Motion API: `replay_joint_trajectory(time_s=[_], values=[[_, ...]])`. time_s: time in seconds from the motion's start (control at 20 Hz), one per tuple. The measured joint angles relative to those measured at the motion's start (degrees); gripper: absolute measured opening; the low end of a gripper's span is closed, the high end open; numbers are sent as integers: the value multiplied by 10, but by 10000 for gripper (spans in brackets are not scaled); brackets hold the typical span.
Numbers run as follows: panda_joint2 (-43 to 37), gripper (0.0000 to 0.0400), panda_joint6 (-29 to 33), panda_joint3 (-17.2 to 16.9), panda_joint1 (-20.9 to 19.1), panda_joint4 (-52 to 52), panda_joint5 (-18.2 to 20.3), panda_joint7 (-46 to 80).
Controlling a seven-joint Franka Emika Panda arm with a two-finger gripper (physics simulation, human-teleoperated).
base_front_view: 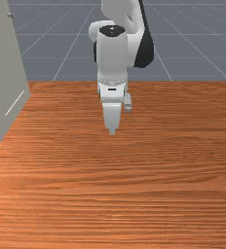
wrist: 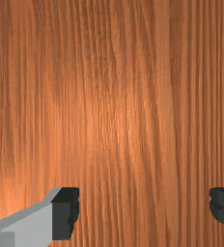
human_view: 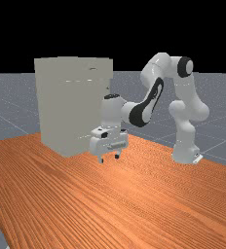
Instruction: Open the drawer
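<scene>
The drawer is part of the cabinet (human_view: 61,107), a pale grey, upright, box-shaped unit standing on the desk (human_view: 134,194); the views do not establish which panel is the drawer front or how far it is open. In the far view the cabinet occupies the area left of the middle, and its upper section (human_view: 98,70) projects past the body below on that view's right. In the front view it is cut off by the left edge, and a small metallic fitting (base_front_view: 10,14) protrudes from its face near the top. The pincer (human_view: 109,158) points down above the desk, apart from the cabinet, on the front view's right of it. In the wrist view the pincer (wrist: 144,207) is wide open, its two dark fingertips well apart, and grips nothing; bare wood grain lies beneath. The arm (human_view: 146,104) is bent: from its base (human_view: 184,153), at the far view's right, it rises, folds over at the top and descends to the pincer.
</scene>
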Motion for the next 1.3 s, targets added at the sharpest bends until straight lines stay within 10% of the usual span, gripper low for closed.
replay_joint_trajectory(time_s=[0.05, 0.25, 0.35, 0.5, 0.7, 1.3], values=[[0, 249, -7, -6, 2, -3, -10, 4], [-1, 380, -27, -21, 1, -5, -21, 32], [-81, 142, -210, -47, 23, 38, -47, 249], [-148, 33, -321, -70, 45, 95, -71, 584], [-123, 5, -406, -88, 64, 142, -73, 914], [-192, 0, -452, -107, 60, 245, -94, 987]])
